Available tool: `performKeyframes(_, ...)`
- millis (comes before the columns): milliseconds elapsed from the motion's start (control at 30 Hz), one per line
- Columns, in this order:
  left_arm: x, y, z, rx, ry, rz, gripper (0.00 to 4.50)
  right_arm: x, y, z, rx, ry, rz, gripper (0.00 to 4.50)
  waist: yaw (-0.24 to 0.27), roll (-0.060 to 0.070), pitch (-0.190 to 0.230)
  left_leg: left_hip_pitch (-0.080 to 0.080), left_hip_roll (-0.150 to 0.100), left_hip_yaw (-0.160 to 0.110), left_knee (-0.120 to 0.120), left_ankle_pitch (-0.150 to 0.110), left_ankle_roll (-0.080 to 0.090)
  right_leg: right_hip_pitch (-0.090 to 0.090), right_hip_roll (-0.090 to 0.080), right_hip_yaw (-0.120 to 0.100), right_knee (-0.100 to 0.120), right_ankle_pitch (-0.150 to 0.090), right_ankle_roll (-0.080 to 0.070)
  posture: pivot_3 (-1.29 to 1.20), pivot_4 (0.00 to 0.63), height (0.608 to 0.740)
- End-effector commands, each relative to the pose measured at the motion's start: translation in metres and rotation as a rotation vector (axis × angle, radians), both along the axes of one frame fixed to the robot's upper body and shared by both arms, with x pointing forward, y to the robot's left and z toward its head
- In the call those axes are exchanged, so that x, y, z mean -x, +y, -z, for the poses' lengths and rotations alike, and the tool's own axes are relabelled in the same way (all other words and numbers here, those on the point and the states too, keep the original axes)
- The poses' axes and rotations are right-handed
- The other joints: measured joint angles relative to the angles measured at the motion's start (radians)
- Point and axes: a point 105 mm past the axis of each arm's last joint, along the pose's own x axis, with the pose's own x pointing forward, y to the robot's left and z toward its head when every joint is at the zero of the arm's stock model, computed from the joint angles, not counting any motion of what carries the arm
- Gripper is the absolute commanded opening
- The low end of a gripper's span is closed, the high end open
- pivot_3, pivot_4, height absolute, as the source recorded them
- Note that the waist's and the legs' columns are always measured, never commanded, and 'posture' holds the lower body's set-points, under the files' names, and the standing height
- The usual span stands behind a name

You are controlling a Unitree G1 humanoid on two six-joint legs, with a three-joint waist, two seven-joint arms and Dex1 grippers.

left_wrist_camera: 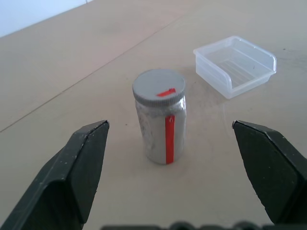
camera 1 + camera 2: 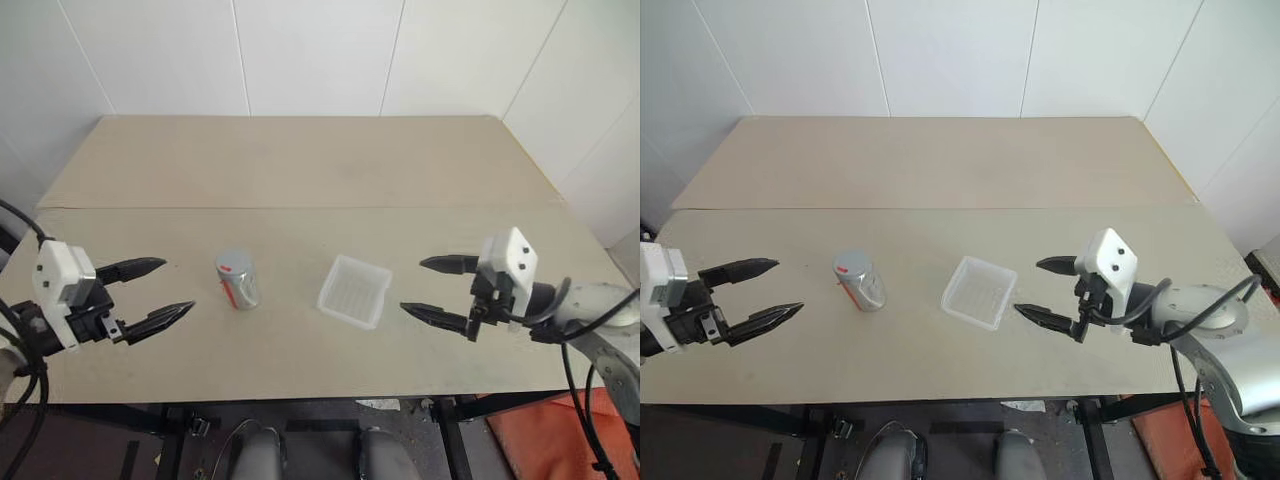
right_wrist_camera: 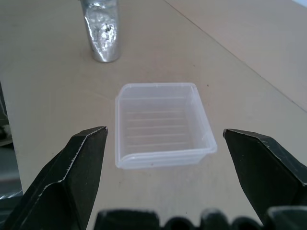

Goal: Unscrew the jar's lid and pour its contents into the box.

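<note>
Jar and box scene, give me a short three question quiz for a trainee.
1. True or false: the lid is on the jar.
2. The box holds: A) brown pieces B) nothing C) the lid.
3. Which gripper faces the jar?

Key:
1. True.
2. B.
3. The left gripper, fingers apart; the right gripper, also open, faces the box.
</note>
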Motion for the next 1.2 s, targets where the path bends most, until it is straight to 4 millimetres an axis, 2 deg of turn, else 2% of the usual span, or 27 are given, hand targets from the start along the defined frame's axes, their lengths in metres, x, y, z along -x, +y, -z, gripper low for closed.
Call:
performKeyframes(33, 0.001, 0.001, -0.013, -0.003, -0.061, -0.022, 4.49, 0.000, 0.004, -0.008, 0.004, -0.059, -0.029, 4.50, 0.006, 0.000, 0.000, 0.000, 0.000, 0.000, 0.000, 0.000, 0.000, 0.000, 0.000, 0.000, 0.000, 0.000, 0.000, 0.00, 0.150, 0.740)
performKeyframes(133, 0.003, -0.002, -0.010, 0.015, -0.065, -0.031, 4.49, -0.002, 0.004, -0.003, 0.037, -0.057, -0.037, 4.50, 0.007, 0.000, 0.000, 0.000, -0.001, 0.000, 0.000, 0.000, 0.000, 0.001, -0.001, 0.000, -0.001, 0.000, 0.000, 0.00, 0.150, 0.740)
performKeyframes(267, 0.007, -0.005, -0.003, 0.039, -0.065, -0.061, 4.49, -0.005, -0.001, -0.014, 0.026, -0.083, -0.039, 4.50, 0.005, 0.000, 0.000, -0.001, -0.001, 0.000, 0.000, 0.000, 0.000, 0.000, -0.001, 0.000, -0.001, 0.000, 0.000, 0.00, 0.150, 0.740)
performKeyframes(433, 0.008, -0.016, 0.014, 0.038, -0.044, -0.076, 4.49, -0.004, -0.010, -0.016, 0.035, -0.087, -0.035, 4.50, 0.003, 0.000, 0.000, 0.000, 0.000, 0.000, 0.000, 0.000, 0.000, 0.001, 0.000, 0.000, -0.001, 0.000, 0.000, 0.00, 0.150, 0.740)
performKeyframes(633, -0.005, -0.028, 0.028, 0.078, -0.048, -0.204, 4.49, -0.001, -0.017, -0.013, 0.072, -0.079, -0.055, 4.50, 0.009, 0.000, 0.000, 0.000, -0.001, 0.000, 0.000, 0.000, 0.000, 0.001, 0.000, 0.000, -0.001, 0.000, 0.000, 0.00, 0.150, 0.740)
performKeyframes(800, -0.005, -0.044, 0.041, 0.116, -0.009, -0.192, 4.49, -0.006, -0.014, -0.013, 0.076, -0.086, -0.033, 4.50, 0.008, 0.000, 0.000, 0.000, -0.001, 0.000, 0.000, 0.000, 0.000, 0.001, 0.000, 0.000, 0.000, 0.000, 0.000, 0.00, 0.150, 0.740)
performKeyframes(1000, -0.022, -0.057, 0.055, 0.139, -0.043, -0.269, 4.49, 0.000, -0.015, -0.016, 0.084, -0.086, -0.028, 4.50, 0.012, 0.000, 0.000, 0.000, -0.001, 0.000, 0.000, 0.000, 0.000, 0.002, 0.000, 0.000, 0.000, 0.000, 0.000, 0.00, 0.150, 0.740)
performKeyframes(1100, -0.032, -0.053, 0.058, 0.141, -0.087, -0.357, 4.49, 0.003, -0.014, -0.017, 0.083, -0.070, -0.034, 4.50, 0.016, 0.000, 0.000, 0.000, -0.001, -0.001, 0.000, 0.000, 0.000, 0.002, 0.000, 0.000, -0.001, 0.000, 0.000, 0.00, 0.150, 0.740)
performKeyframes(1200, -0.034, -0.058, 0.059, 0.147, -0.110, -0.353, 4.49, 0.007, -0.013, -0.018, 0.077, -0.056, -0.052, 4.50, 0.017, 0.000, 0.000, 0.000, -0.001, -0.001, 0.000, 0.000, 0.000, 0.002, 0.000, 0.000, -0.001, 0.000, 0.000, 0.00, 0.150, 0.740)
